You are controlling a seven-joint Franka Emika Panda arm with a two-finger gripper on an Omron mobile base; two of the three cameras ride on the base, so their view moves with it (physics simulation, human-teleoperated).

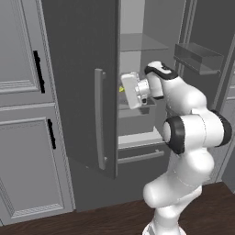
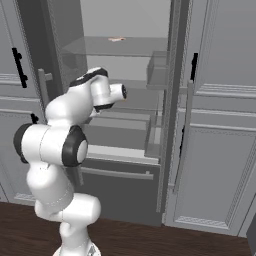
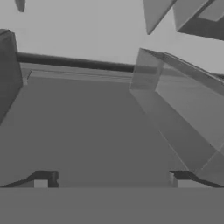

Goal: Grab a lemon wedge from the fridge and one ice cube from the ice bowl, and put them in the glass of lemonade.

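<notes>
Fridge (image 1: 82, 87) doors open. Pincer (image 3: 113, 179) inside at mid-frame, fingers spread, gripping nothing. Lemon wedge (image 1: 121, 89) just left of the hand, centre of left base view.

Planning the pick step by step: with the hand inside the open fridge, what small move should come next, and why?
Probably push the left fridge door further open with the hand; the lemon wedge is the tiny yellow piece showing just left of the gripper in the left base view. The hand view shows the jaws apart with nothing between them, facing the grey inner side of the left fridge door with no wedge ahead, so closing now would likely grab nothing.
</notes>
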